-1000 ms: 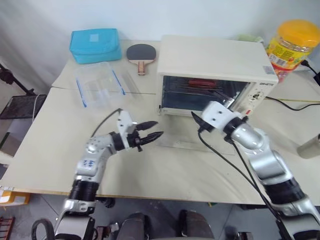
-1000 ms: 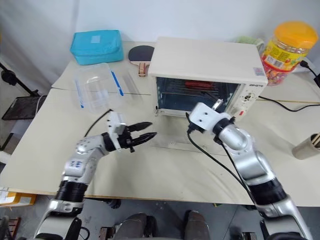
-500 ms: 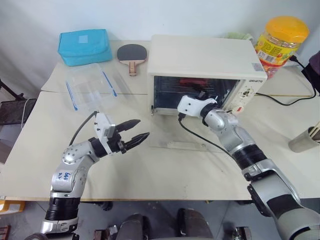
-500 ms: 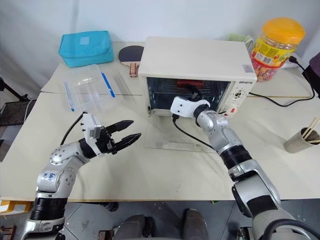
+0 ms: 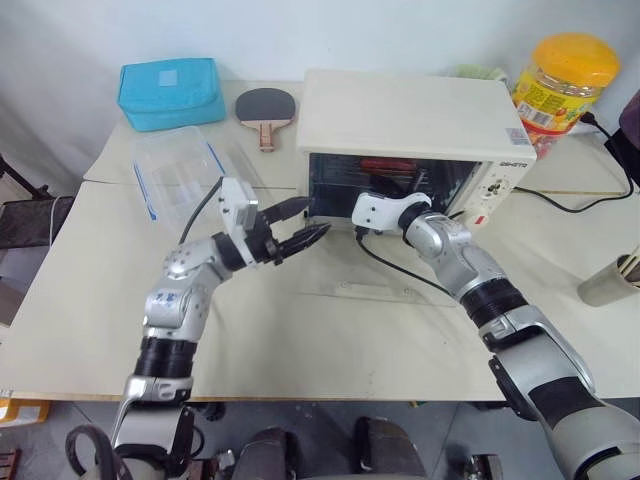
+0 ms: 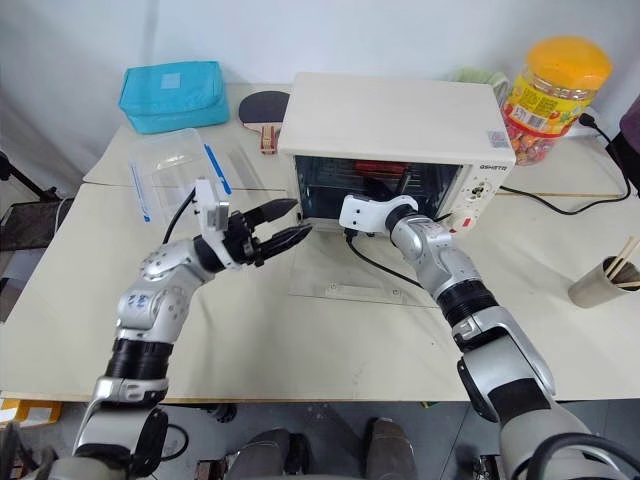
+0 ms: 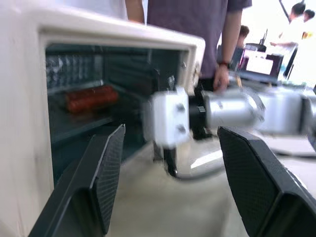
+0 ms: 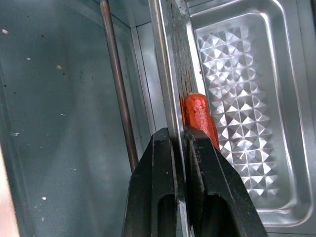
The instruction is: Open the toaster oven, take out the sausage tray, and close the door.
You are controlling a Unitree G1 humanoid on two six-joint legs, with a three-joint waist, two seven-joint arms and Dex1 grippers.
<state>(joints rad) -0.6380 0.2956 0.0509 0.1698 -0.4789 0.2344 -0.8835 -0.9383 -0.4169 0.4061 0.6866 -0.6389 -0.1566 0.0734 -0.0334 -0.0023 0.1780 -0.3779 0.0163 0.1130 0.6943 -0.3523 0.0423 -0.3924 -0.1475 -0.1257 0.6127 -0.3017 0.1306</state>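
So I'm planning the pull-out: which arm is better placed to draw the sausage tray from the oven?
Right. The right gripper is inside the toaster oven, shut on the rim of the sausage tray. The left gripper hovers open outside, holding nothing.

1 toaster oven [image 5: 410, 115], 1 sausage tray [image 8: 247, 98], 1 blue pouch [image 5: 170, 92], 1 paddle [image 5: 266, 108], 1 jar [image 5: 558, 75].

A plain pale wall [image 5: 300, 30] runs behind two cream tables [image 5: 90, 290] pushed together, their seam running left to right across the far part of the surface. On the far left of the tables lie a turquoise pouch [image 5: 168, 92], a clear plastic container with blue clips [image 5: 180, 178] and a table-tennis paddle [image 5: 264, 108]; at the far right stands a yellow-lidded jar [image 5: 558, 80], with a black cable [image 5: 590, 200] trailing near it. Grey floor [image 5: 330, 440] shows under the near edge, and a dark wire rack [image 5: 22, 215] stands off the left side.
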